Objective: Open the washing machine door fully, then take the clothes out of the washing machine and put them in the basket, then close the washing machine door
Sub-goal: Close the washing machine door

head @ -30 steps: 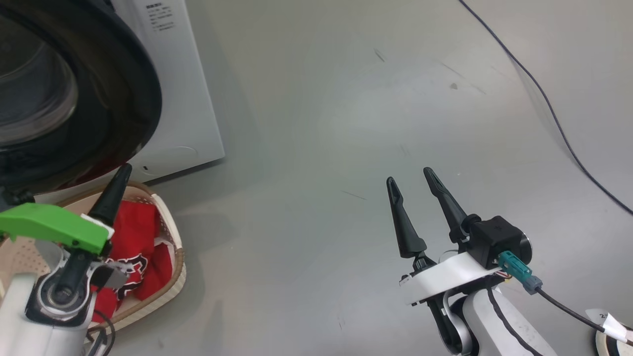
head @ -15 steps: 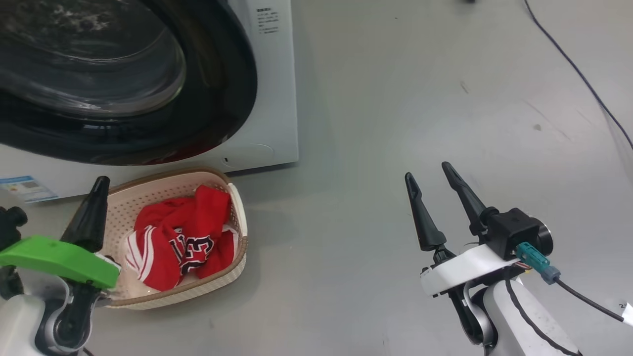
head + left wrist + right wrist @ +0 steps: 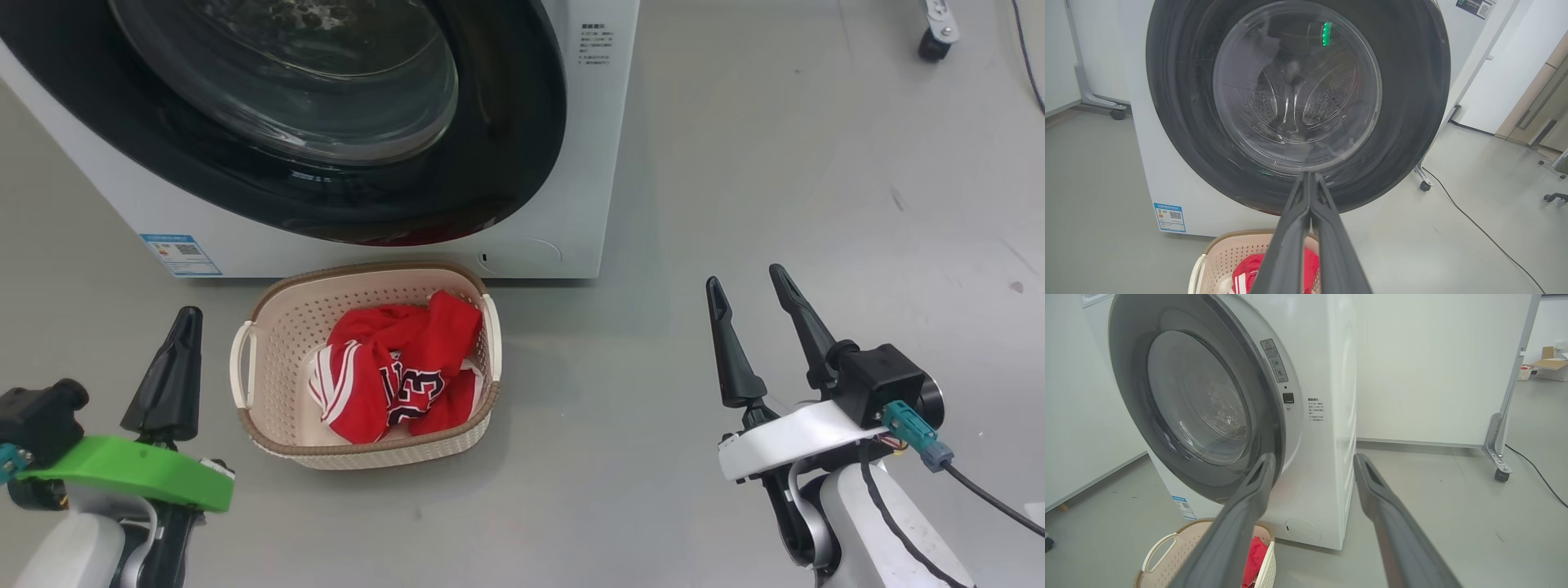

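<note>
At the lower left, the left gripper (image 3: 187, 325) hovers over the floor (image 3: 620, 474) with its two fingers pressed together, holding nothing. Just to its right stands the basket (image 3: 359, 269), the red clothes (image 3: 384, 380) heaped inside. Behind the basket rises the washing machine (image 3: 584, 171), the washing machine door (image 3: 510, 122) standing partly open. Well to the right, the right gripper (image 3: 744, 278) hangs with fingers spread, empty.
</note>
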Motion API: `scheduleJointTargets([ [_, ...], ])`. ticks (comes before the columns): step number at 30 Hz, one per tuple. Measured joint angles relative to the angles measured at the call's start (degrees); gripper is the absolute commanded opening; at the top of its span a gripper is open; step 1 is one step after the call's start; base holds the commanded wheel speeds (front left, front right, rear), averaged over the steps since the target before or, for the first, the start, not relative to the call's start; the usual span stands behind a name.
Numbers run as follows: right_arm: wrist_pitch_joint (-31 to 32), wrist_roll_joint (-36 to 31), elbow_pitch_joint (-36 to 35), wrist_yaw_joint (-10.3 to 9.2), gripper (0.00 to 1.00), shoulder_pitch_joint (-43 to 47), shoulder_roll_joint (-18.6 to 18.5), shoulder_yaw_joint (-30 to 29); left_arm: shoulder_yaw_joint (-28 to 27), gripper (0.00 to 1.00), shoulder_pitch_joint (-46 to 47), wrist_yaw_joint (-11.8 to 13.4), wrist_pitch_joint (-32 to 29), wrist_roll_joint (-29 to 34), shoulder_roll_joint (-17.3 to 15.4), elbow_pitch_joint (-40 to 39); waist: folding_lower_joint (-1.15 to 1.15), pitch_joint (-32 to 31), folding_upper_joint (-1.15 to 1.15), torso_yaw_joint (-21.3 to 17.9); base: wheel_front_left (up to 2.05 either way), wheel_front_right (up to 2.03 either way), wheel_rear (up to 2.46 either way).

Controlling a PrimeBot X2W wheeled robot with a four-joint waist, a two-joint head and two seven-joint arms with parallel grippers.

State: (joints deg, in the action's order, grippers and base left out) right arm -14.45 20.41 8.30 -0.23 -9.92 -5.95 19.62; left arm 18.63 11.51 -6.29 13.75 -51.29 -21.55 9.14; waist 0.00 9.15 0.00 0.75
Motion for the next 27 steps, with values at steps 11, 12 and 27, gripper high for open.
scheduleJointTargets([
  [11, 0.0, -0.3, -0.2, 0.09, 1.00, 1.2, 0.7, -0.3, -1.7, 0.00, -3.0, 1.0, 0.5, 4.6, 1.0, 0.8, 0.00, -0.8, 0.00, 3.2, 0.00, 0.00, 0.00],
  [12, 0.0, -0.3, -0.2, 0.09, 1.00, 1.2, 0.7, -0.4, -1.7, 0.00, -3.3, 1.0, 0.5, 4.8, 1.2, 0.8, 0.00, -0.8, 0.00, 3.3, 0.00, 0.00, 0.00],
  [27, 0.0, -0.8, -0.1, 0.67, 1.00, 2.2, 1.5, -1.1, -6.6, 1.00, -4.6, 2.5, 0.5, 13.5, 4.7, -0.2, 0.00, -1.8, 0.00, 3.3, 0.00, 0.00, 0.00],
])
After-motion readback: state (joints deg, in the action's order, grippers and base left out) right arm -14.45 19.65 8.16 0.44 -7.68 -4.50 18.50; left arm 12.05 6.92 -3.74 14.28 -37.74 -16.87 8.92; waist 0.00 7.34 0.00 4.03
